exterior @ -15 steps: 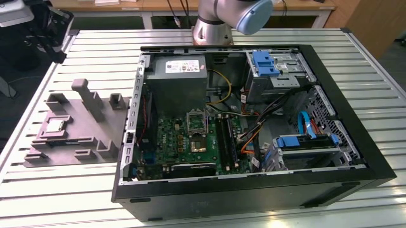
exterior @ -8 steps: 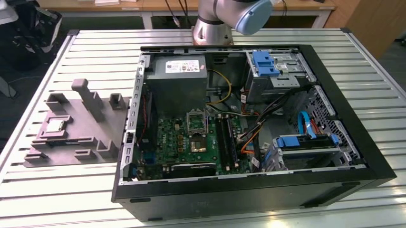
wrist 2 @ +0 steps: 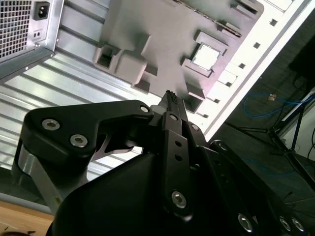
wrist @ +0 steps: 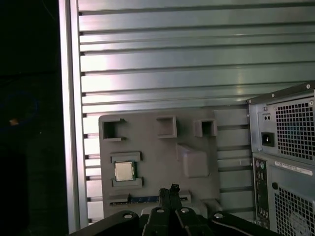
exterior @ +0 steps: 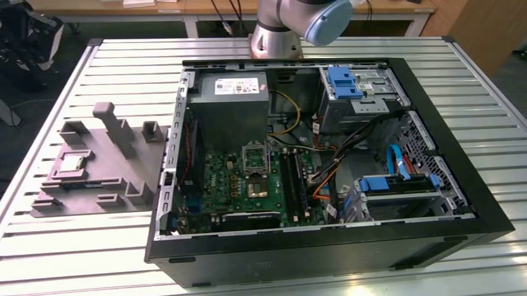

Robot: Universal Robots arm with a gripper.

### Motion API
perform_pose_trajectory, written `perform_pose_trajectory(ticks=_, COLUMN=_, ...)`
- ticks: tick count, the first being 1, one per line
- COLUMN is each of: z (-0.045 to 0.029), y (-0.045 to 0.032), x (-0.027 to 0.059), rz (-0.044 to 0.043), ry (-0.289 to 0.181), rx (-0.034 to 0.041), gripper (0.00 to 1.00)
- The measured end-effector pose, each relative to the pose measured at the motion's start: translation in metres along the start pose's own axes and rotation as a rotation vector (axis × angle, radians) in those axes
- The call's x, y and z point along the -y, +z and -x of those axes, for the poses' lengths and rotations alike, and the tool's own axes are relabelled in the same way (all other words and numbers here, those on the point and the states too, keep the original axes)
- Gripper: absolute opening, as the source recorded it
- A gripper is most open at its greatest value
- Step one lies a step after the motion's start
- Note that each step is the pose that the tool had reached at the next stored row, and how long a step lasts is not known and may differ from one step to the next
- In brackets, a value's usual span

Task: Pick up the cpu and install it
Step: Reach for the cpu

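Observation:
The cpu [exterior: 70, 163], a small pale silvery square, lies flat in a pocket of the grey moulded tray [exterior: 115, 179] at the exterior view's left, beside the open computer case. Both wrist views look down on the cpu [wrist 2: 205, 55] [wrist: 124, 171] from well above the tray [wrist 2: 162, 34] [wrist: 197, 142]. My gripper [wrist 2: 169, 94] [wrist: 170, 189] hangs high over the tray's edge, apart from the cpu. Its black fingers are shut together with nothing between them.
The open black computer case [exterior: 428, 203] lies on the slatted metal table [exterior: 82, 246]. Inside are the green motherboard [exterior: 226, 185], a silvery socket frame [exterior: 255, 159], the empty square cpu socket, cables and blue drive brackets [exterior: 344, 82]. The arm's base [exterior: 276, 37] stands behind the case.

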State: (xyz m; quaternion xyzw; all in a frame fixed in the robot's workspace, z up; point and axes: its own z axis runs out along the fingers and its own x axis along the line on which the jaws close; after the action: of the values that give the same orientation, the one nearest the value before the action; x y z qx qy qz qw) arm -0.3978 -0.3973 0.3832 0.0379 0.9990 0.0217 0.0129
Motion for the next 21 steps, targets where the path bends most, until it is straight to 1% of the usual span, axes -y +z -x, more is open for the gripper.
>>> perform_pose_trajectory(ticks=6, z=-0.0222, y=-0.0006, x=0.0018, rz=0.0005, ry=0.0, rx=-0.0001, gripper=0.11)
perform_pose_trajectory(ticks=10, z=-0.0322, y=-0.0008, x=0.0025, rz=0.0008, ry=0.0, rx=-0.0001, gripper=0.11)
perform_pose_trajectory(ticks=12, z=-0.034, y=-0.0008, x=0.0027, rz=0.0009, ry=0.0, rx=-0.0001, gripper=0.11)
perform_pose_trajectory(ticks=21, z=-0.0344, y=-0.0009, x=0.0027, rz=0.0009, ry=0.0, rx=-0.0001, gripper=0.11)
